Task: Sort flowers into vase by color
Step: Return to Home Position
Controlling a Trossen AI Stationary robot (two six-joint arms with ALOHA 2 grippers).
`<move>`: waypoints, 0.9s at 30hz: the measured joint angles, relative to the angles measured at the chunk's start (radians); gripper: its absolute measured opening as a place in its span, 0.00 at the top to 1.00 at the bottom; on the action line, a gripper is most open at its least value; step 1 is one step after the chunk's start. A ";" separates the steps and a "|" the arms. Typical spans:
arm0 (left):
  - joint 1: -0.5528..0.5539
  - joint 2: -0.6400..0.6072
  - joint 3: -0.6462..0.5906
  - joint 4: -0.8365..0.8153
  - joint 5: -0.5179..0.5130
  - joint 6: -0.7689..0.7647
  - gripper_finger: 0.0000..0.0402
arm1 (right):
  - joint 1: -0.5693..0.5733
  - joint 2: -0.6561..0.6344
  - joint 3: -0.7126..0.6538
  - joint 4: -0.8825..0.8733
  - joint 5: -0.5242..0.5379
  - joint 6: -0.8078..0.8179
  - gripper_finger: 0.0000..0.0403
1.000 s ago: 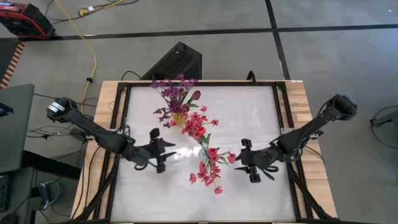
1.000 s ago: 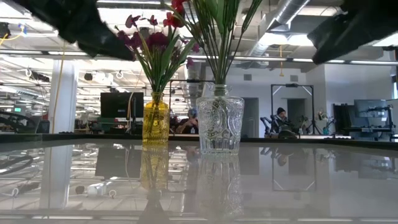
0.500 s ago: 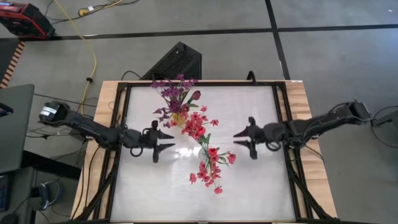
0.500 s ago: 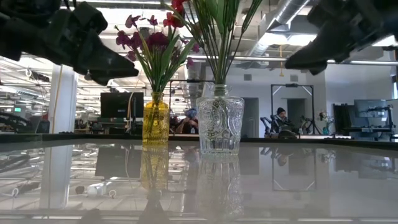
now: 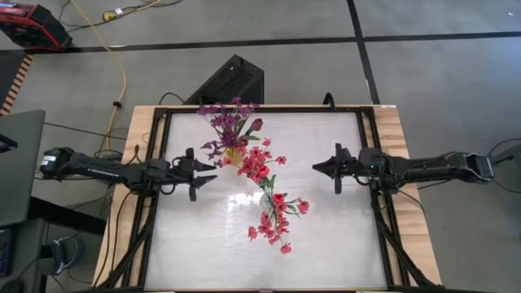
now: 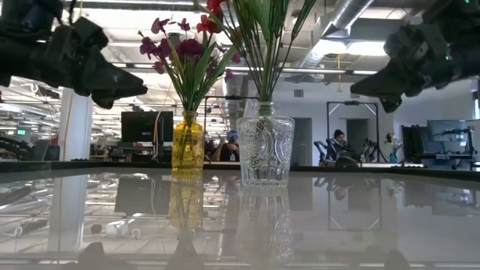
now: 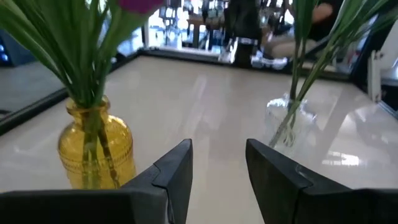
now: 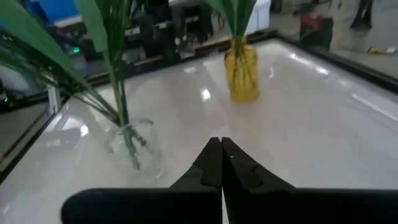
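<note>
Sorting looks done to us: red-pink blossom sprigs [image 5: 259, 167] stand in the clear cut-glass vase [image 6: 265, 150], purple-magenta sprigs [image 5: 228, 118] in the yellow glass vase [image 6: 187, 154] just beside it. With nothing to carry, we see the left gripper [image 5: 205, 171] parted and empty, the right gripper [image 5: 319, 167] pinched shut, each well apart from that clear vase, with bare glossy white tabletop [image 5: 326, 236] around them.
</note>
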 joint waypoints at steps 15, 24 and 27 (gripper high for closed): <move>0.000 -0.287 -0.042 -0.240 -0.012 -0.028 0.66 | -0.103 -0.037 -0.163 0.224 -0.001 -0.003 0.95; 0.000 -0.298 -0.042 -0.317 -0.046 -0.078 0.66 | -0.135 -0.036 -0.164 0.208 0.068 -0.057 0.89; 0.000 -0.298 -0.042 -0.373 -0.064 -0.141 0.66 | -0.134 -0.036 -0.164 0.210 0.079 -0.041 0.87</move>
